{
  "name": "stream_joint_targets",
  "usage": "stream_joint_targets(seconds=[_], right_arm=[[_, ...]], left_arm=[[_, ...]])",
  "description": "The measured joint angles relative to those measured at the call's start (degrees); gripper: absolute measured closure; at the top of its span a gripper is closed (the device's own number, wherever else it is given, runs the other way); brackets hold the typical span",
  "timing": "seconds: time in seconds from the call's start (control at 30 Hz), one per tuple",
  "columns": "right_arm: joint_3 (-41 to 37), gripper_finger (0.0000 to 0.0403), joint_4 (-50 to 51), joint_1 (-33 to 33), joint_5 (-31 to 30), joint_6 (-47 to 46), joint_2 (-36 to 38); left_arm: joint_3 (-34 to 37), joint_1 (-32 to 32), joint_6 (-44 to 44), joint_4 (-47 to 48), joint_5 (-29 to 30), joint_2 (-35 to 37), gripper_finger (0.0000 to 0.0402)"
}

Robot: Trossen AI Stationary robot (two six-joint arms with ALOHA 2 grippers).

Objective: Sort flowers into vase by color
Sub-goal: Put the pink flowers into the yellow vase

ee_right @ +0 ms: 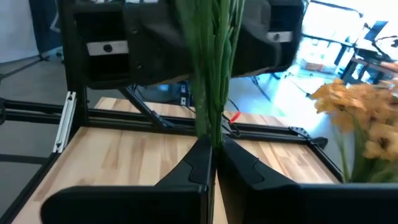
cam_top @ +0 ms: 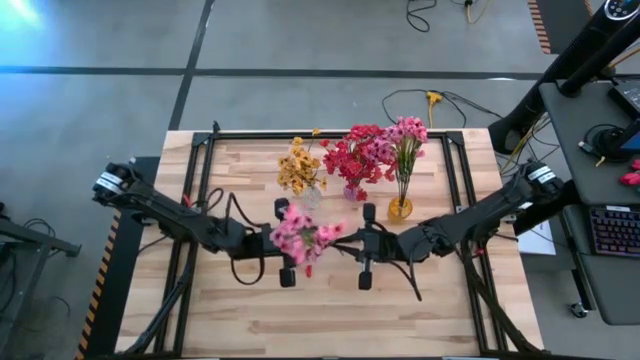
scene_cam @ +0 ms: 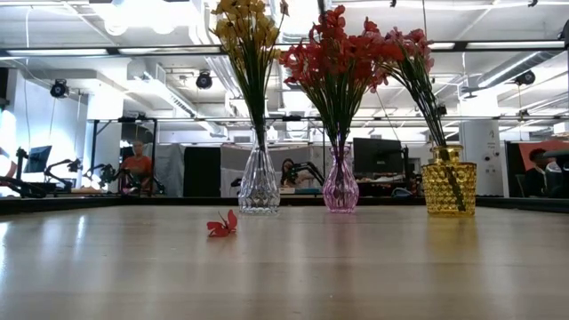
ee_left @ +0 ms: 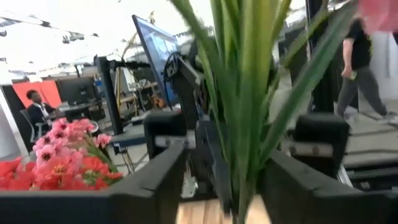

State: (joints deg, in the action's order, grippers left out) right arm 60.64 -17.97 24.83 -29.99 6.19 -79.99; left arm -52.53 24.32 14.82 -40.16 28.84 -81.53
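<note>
Sorting is approx. three-quarters done, judging by the layout. Three vases stand in a row near the far edge of the tabletop (cam_top: 250,320): clear vase (scene_cam: 259,182) w/ yellow flowers (cam_top: 299,166), pink-tinted vase (scene_cam: 340,185) w/ red flowers (cam_top: 352,155), gold vase (scene_cam: 448,182) w/ pink flowers (cam_top: 406,133). Each vase holds one colour only, so no re-sort looks needed. One item is left: a pink sprig (cam_top: 300,238) held in the air above the tabletop centre, between both arms, blossoms toward the left arm. Right gripper (ee_right: 214,163) is clamped on the sprig's green stems (ee_right: 210,81), fingers pinched tight at the stem base. Left gripper (ee_left: 225,180) has its fingers apart w/ the stems passing between them; no firm contact visible, so it reads as a hand-off to the right arm. Remaining work: carry the sprig to the gold vase and insert stems. A loose red blossom (scene_cam: 222,226) lies on the tabletop in front of the clear vase; it may need pickup.
</note>
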Motion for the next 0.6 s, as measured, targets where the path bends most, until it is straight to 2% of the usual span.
stream_joint_targets(seconds=[0.13,0.27,0.5,0.6], right_arm=[[-0.13,0.0391,4.36,0.03,-3.05,-2.5,3.0],[-2.72,0.0391,4.86,0.14,-3.68,-3.61,6.71],[-10.53,0.0391,-1.34,0.93,-10.77,-4.41,11.76],[-13.17,0.0391,-4.42,1.73,-17.04,-3.38,13.02]], left_arm=[[0.0,0.0,-2.84,6.62,-0.02,3.98,0.018],[0.0,0.0,-5.71,14.79,-0.04,8.23,0.0146],[0.02,0.0,-8.95,24.01,-0.25,14.35,0.0133],[0.02,0.0,-8.97,26.74,-0.26,16.66,0.0132]])
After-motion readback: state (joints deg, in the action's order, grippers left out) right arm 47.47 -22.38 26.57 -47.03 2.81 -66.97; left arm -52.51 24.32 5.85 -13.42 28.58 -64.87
